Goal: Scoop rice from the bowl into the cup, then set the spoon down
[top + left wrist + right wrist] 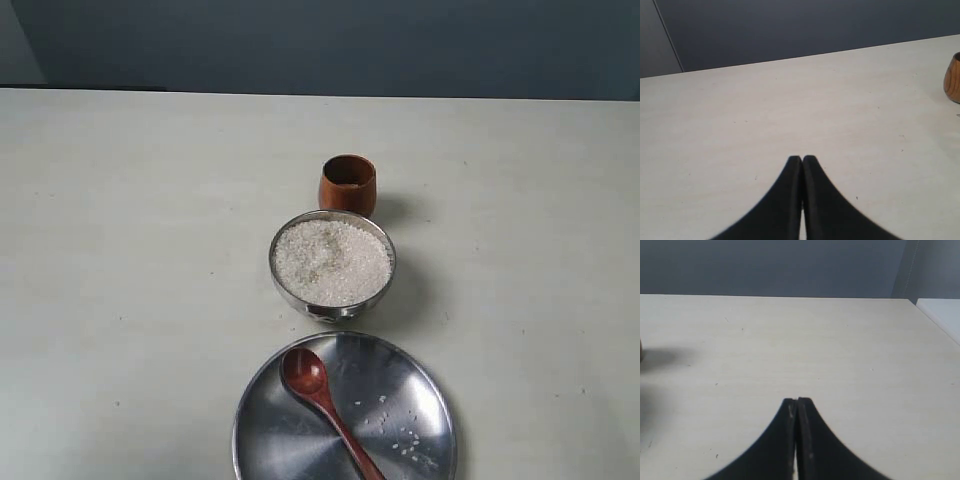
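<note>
A heap of white rice (332, 261) fills the small steel bowl (286, 290) at the table's middle. Just behind it stands the reddish-brown wooden cup (348, 185); its side also shows at the edge of the left wrist view as the cup (953, 80). The dark wooden spoon (322, 396) lies on a flat steel plate (420, 400) in front of the bowl, handle toward the front edge. Neither arm shows in the exterior view. My left gripper (802, 159) is shut over bare table, holding nothing. My right gripper (797, 401) is shut too, also over bare table.
A few stray rice grains (408, 445) lie on the plate. The pale table (130, 250) stretches wide on both sides of the objects, with a dark wall behind. In the right wrist view a white surface (942, 315) lies past the table's edge.
</note>
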Tool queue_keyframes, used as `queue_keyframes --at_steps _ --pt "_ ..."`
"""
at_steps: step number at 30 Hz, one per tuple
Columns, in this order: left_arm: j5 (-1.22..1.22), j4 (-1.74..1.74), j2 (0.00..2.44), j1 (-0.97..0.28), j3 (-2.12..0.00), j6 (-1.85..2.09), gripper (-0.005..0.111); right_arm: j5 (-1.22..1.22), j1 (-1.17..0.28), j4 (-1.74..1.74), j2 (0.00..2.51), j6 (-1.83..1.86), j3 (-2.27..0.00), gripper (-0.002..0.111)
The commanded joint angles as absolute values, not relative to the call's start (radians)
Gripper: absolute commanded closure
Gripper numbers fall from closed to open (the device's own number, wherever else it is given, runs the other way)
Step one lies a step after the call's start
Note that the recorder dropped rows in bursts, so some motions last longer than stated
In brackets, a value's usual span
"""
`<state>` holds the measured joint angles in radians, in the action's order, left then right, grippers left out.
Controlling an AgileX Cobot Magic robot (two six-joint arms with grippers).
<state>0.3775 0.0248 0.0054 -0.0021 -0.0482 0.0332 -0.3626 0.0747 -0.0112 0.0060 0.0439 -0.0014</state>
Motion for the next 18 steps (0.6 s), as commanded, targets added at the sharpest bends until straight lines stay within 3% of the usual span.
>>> queue_keyframes --at_steps 1,18 --pt "0.37 0.019 0.0 -0.004 -0.04 0.034 0.106 -0.36 0.081 -0.011 0.0 0.05 0.0 0.108" --pt "0.37 0.029 0.0 -0.004 -0.04 0.034 0.106 -0.36 0.081 -0.011 0.0 0.05 0.0 0.108"
